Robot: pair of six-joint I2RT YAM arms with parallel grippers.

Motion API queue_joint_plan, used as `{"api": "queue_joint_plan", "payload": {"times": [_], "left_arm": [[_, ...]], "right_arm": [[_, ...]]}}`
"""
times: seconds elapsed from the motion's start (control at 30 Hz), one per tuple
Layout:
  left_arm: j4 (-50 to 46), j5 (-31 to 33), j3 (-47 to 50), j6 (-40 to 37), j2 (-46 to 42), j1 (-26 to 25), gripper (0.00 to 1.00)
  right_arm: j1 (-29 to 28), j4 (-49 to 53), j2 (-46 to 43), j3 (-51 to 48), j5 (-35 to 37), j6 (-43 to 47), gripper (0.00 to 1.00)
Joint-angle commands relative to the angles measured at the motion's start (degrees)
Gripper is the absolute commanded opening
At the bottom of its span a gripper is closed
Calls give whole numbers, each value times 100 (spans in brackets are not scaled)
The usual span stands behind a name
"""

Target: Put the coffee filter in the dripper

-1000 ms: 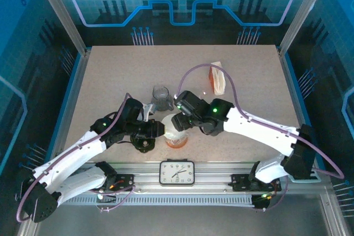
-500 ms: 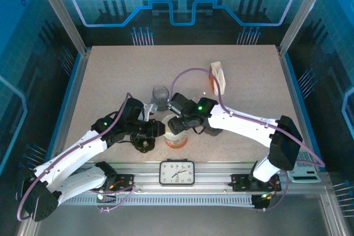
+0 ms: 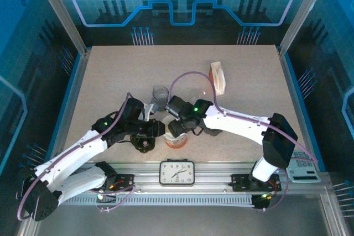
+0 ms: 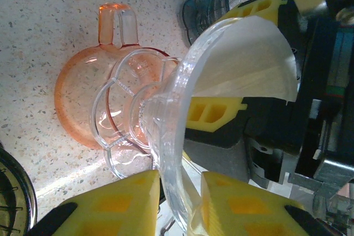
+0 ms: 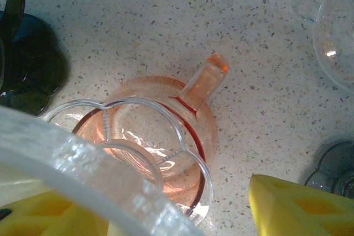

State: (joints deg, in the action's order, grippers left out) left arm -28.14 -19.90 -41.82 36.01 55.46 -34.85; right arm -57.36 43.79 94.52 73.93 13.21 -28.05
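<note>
Top external – right pincer (image 3: 178, 127) has come down over the dripper (image 4: 180, 98)

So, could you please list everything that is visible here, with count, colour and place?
table: 1, speckled beige, under everything.
orange cup: 1, orange, table centre.
clear dripper: 1, clear, held tilted above the orange cup.
filter: 1, white, inside the clear dripper.
grey dripper: 1, grey, right of the orange cup.
dark dripper: 1, dark, left of the orange cup.
filter stack: 1, white, far side, right of centre.
clock: 1, black and white, near rail.
left hand: 1, yellow fingers, shut on the clear dripper's rim.
right hand: 1, yellow fingers apart, at the filter.
</note>
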Motion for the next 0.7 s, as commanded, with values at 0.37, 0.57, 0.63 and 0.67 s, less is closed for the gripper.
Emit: {"api": "queue_joint_plan", "payload": {"times": [0.37, 0.57, 0.63, 0.67], "left_arm": [[60, -67, 122, 32, 26, -53, 25], [77, -40, 139, 40, 17, -48, 26], [80, -25, 134, 47, -2, -52, 29], [85, -10, 135, 62, -9, -53, 30]], "right_arm": [[-45, 26, -706, 32, 535, -12, 68], [21, 21, -1520, -204, 1075, -140, 69], [57, -13, -1767, -340, 1133, -216, 69], [89, -28, -1865, -414, 1146, -246, 69]]}}
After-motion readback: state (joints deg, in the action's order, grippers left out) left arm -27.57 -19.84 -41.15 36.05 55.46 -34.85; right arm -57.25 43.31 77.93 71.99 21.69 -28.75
